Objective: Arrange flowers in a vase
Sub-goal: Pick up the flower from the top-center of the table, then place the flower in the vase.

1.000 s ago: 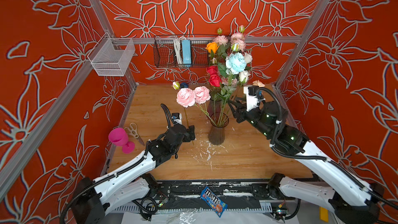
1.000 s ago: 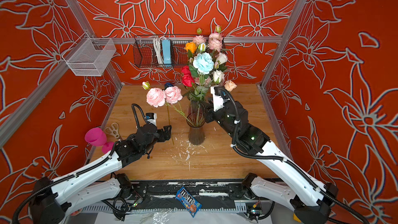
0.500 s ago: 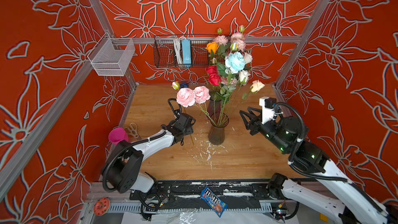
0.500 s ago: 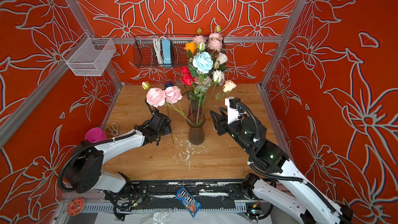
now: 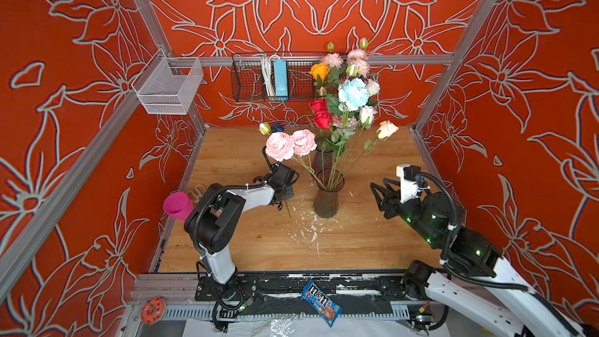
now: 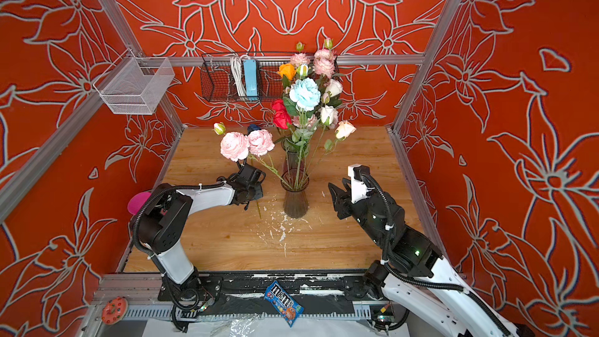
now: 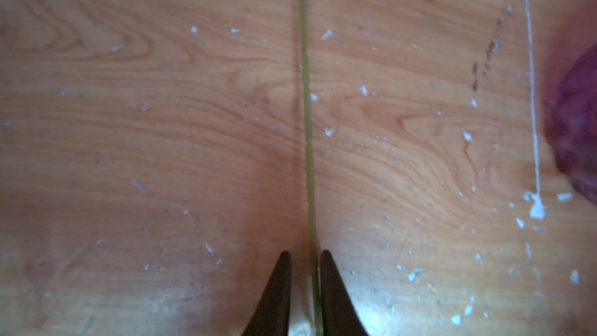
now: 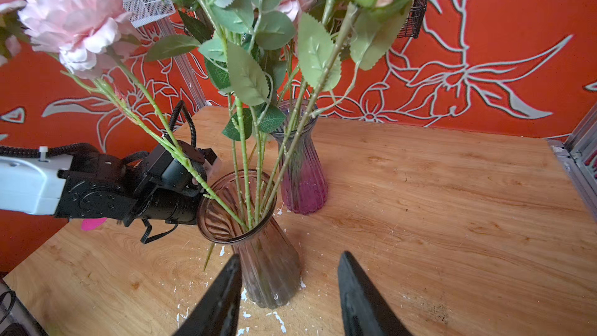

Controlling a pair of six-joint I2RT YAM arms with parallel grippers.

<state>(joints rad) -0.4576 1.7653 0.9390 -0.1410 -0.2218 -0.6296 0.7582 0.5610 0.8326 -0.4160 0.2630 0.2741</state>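
Left gripper (image 7: 305, 255), at 9 o'clock of the smoky glass vase (image 5: 327, 201), points down at the wooden table (image 5: 372, 248). Its jaws are drawn in on a green stem (image 7: 305, 92) that lies flat on the wood and runs straight out from between the fingertips. Right gripper (image 5: 378, 196), at 3 o'clock of the vase and apart from it, has its jaws spread and holds nothing. Flowers (image 5: 353, 94) stand in this vase and in the purple vase (image 8: 302, 182) just beside it at 12 o'clock.
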